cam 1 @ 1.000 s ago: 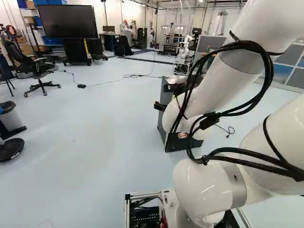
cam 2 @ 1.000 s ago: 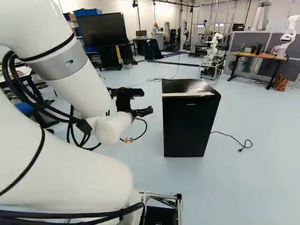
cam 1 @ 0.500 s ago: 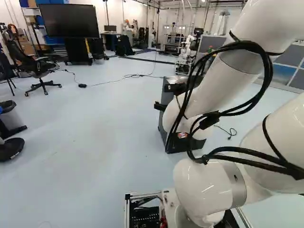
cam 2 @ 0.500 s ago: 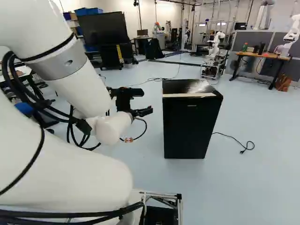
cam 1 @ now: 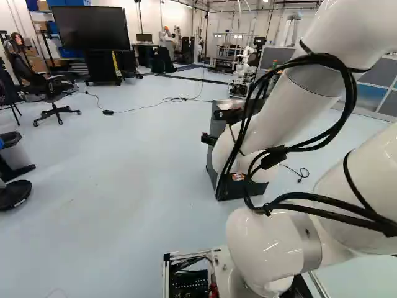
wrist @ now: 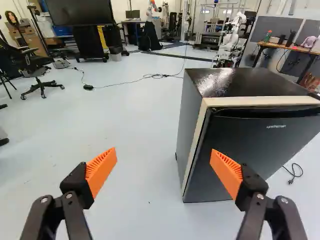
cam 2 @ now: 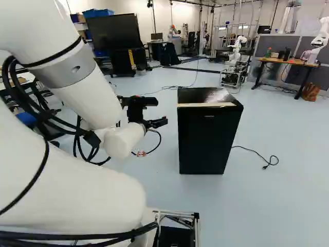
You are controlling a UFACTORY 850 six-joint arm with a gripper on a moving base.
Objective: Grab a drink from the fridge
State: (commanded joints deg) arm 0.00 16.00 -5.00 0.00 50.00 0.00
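- My pincer [cam 2: 161, 111] is spread wide, with a broad gap between its orange pads [wrist: 101, 171], and it has hold of nothing.
- The small black fridge [wrist: 250, 155] stands on the floor [wrist: 132, 120] ahead of me and off to my right. Its door [wrist: 270, 145] sits closed, and a pale edge runs along the top and one side of the front.
- From the wrist, my right finger overlaps the front of the fridge, near its side edge, while my left finger has floor behind it. In the right base view, floor shows between my fingertips and the fridge.
- In the left base view my arm [cam 1: 335, 56] hides much of the fridge.
- A black cord [wrist: 294, 171] with a plug lies on the floor to the right of the fridge.
- Farther off, beyond the fridge, I make out another robot [wrist: 234, 37], white, on a stand.
- Right of that is a wooden-topped desk [cam 2: 288, 60], bearing a green bottle [cam 2: 269, 52] and a few dark items.
- Away to my left are a large dark screen [wrist: 80, 12] on a stand and a black office chair [wrist: 30, 62]. A thin cable with a black box [wrist: 88, 87] trails over the floor.
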